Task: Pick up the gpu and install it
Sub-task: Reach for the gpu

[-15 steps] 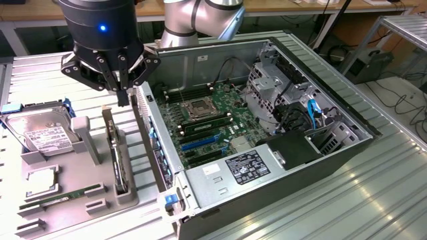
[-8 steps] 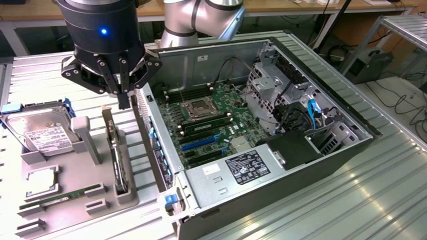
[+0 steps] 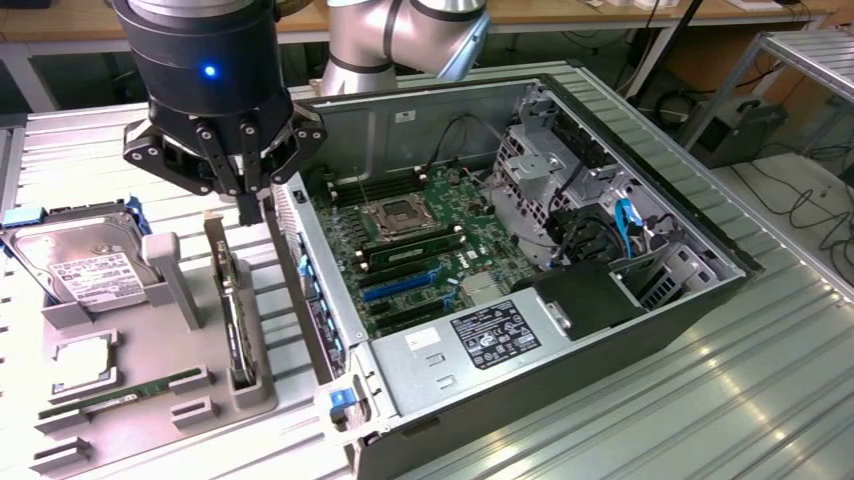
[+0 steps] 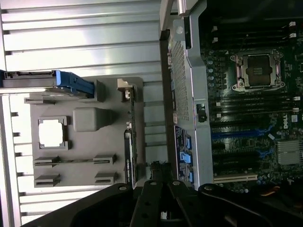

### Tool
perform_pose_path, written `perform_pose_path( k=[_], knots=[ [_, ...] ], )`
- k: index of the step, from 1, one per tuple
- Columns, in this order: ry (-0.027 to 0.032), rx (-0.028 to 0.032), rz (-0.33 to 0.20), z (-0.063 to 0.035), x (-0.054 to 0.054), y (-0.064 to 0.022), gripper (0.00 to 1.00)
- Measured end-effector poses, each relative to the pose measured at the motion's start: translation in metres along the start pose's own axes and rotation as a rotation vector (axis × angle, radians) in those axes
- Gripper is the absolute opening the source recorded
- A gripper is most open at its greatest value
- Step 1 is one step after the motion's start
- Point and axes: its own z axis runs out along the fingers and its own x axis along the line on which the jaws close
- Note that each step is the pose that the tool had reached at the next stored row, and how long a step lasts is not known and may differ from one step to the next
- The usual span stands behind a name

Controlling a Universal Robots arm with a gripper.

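Note:
The gpu [image 3: 235, 300] stands on its long edge in a slot of the grey holder tray [image 3: 147, 420], to the exterior view's left of the open computer case [image 3: 534, 400]. In the wrist view the gpu [image 4: 130, 137] shows as a thin dark card edge beside the case wall. My gripper [image 3: 250, 208] hangs above and beside the card, between the tray and the case wall, its fingers shut with nothing between them. The gripper's black linkage [image 4: 160, 208] shows close to the wrist camera.
The tray also holds a silver hard drive [image 3: 80, 265] in a blue bracket, a processor chip [image 3: 87, 358] and a green RAM stick [image 3: 120, 395]. Inside the case lie the motherboard [image 3: 414, 250], its processor socket [image 4: 258, 71] and blue card slots [image 3: 400, 285]. Everything stands on a ribbed metal table [image 3: 747, 400].

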Motion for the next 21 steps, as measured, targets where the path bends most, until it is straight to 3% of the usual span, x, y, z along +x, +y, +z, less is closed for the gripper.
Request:
perform_pose_path(
  k=[21],
  knots=[
    [0.0000,0.0000,0.000,-0.0004,-0.001,-0.0194,0.11]
  ],
)
